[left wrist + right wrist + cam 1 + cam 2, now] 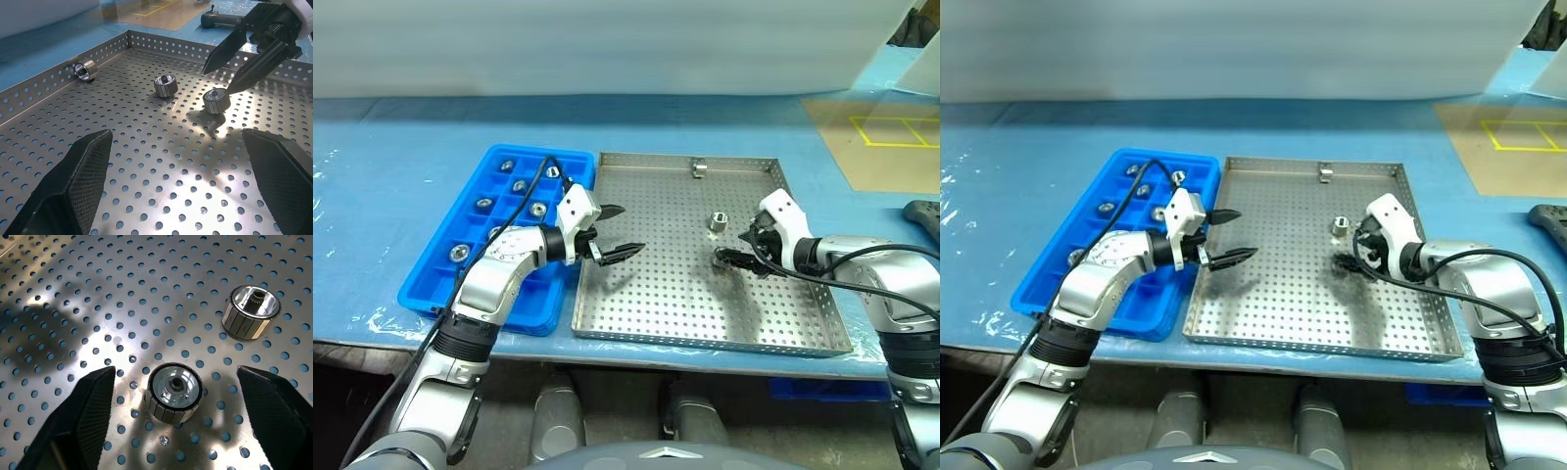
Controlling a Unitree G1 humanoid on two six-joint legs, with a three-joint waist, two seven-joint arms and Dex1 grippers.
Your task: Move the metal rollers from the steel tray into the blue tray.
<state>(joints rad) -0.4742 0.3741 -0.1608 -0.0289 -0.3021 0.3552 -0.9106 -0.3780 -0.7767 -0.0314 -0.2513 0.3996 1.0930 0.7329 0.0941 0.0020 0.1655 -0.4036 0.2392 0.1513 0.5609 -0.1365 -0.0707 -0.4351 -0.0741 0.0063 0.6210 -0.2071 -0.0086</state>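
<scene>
On a blue-covered table (401,157), the blue tray (431,279) sits at centre left of the head view with several rollers already lodged in its compartments. Just right of it, the left pincer (617,230) hangs wide open and empty over the near-left part of the steel tray (705,338). Three rollers remain on the perforated floor: one (700,168) against the far rim at upper centre, one (718,221) mid-tray, and one (174,392) lying on its flat face between the spread fingers of the right pincer (736,257), which grips nothing. The rollers look like solid, rigid metal, heavy for their size and polished enough to slip; the ribbed side wall, squeezed across its width, looks the surest hold.
</scene>
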